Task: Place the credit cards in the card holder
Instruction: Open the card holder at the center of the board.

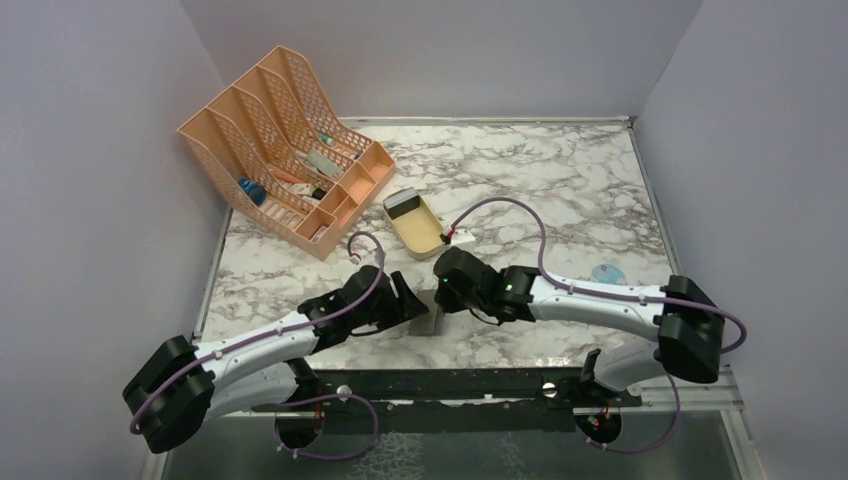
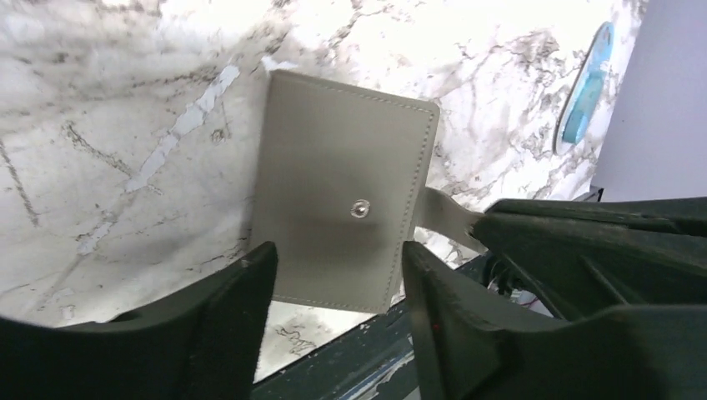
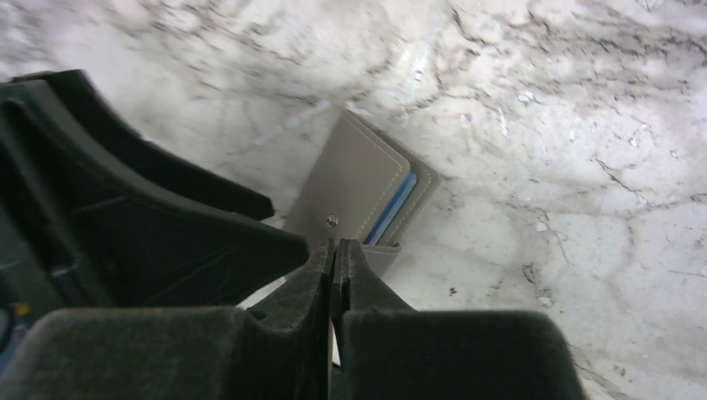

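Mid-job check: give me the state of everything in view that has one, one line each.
Grey stitched folding card holder: nearly folded shut, blue pocket peeking out, tab pinched.
Right claw: shut on the holder's tab.
Left claw: open, astride the holder.
Whitish card: lying in the tan oval tray.
Peach mesh file rack: upright, compartments part-filled.

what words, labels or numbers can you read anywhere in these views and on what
No readable text anywhere.
Card holder: only a plain round snap, no lettering.
Items in the peach file rack: too small to read.
Blue object at the right: no legible marking.
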